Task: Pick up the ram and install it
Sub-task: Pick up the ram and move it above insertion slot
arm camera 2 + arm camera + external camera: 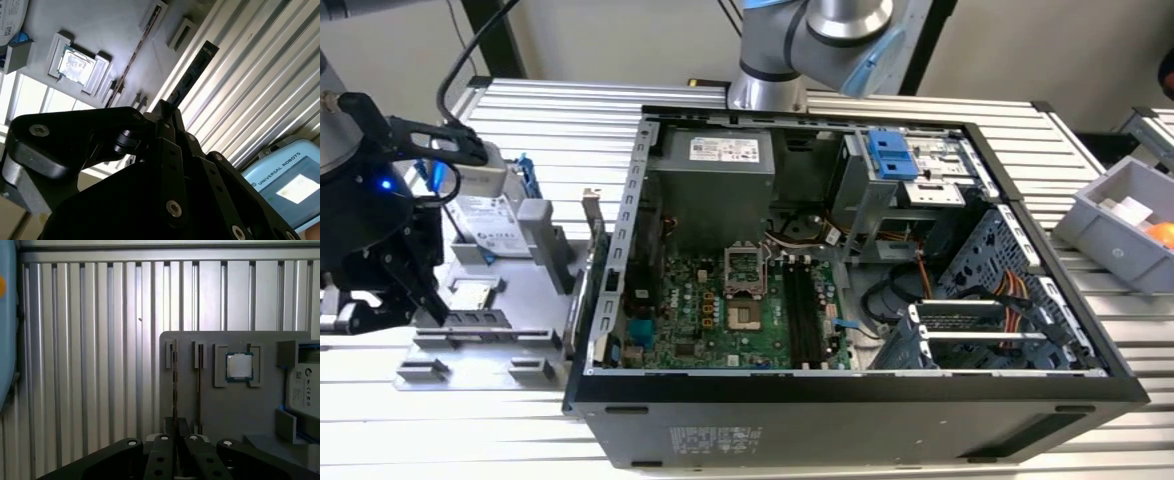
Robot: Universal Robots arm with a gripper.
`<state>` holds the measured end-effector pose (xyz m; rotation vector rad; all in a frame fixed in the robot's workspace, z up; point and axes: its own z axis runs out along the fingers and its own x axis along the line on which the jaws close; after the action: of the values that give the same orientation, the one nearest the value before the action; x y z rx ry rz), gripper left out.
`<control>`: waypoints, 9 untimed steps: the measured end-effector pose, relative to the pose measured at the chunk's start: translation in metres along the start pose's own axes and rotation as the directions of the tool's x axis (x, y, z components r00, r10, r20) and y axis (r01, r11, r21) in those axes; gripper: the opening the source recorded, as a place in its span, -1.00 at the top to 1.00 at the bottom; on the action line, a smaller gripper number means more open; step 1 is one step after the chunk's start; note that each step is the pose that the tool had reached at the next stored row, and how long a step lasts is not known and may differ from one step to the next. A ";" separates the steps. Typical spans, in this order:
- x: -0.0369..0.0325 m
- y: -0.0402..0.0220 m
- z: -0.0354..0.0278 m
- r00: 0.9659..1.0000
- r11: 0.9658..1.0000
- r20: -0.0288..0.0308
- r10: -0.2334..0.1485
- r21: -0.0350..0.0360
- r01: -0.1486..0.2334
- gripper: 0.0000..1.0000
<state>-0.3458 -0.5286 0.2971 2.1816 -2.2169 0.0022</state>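
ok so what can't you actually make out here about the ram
ram: lower end hidden inside the gripper in the second wrist view
memory slots: too small in the exterior view to tell whether latches are open
hard drive: cut off by the first wrist view's edge

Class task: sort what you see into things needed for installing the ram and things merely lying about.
Belonging to the job: ram; end effector gripping it; memory slots on the motherboard; open computer case.
Lying about: processor; hard drive; grey bin; teach pendant.
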 end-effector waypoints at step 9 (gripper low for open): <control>0.0002 0.0002 -0.0091 1.000 1.000 0.000 0.000 0.000 0.000 1.00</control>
<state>-0.3458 -0.5286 0.3062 2.1817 -2.2170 0.0022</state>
